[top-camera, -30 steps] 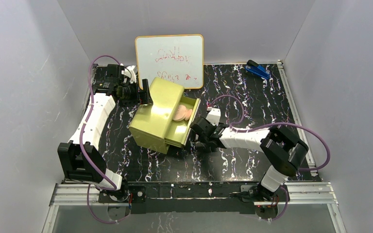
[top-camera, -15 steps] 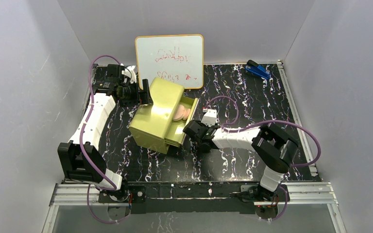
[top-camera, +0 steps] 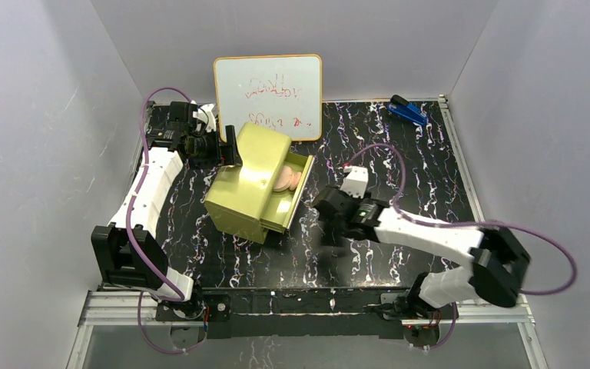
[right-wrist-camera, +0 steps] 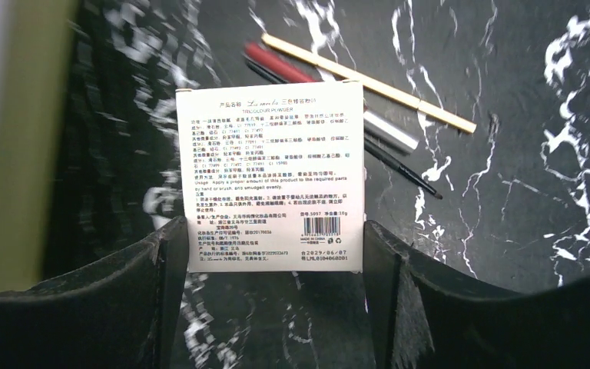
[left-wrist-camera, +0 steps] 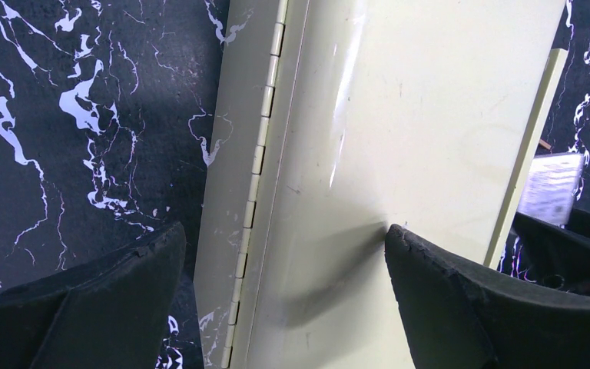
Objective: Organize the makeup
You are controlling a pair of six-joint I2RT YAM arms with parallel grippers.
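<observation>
Holding the printed packet (right-wrist-camera: 270, 154) beside the yellow box (top-camera: 250, 184)

The right gripper (right-wrist-camera: 275, 231) pinches the packet by its two side edges, over the table (right-wrist-camera: 522, 115), the box just beside; it looks light, flat and stiff, so an edge hold suits it, though it could swivel. Two pink discs (top-camera: 286, 181) lie in the box. The left gripper (left-wrist-camera: 284, 238) straddles the box's hinged side; it is open and does not grip
</observation>
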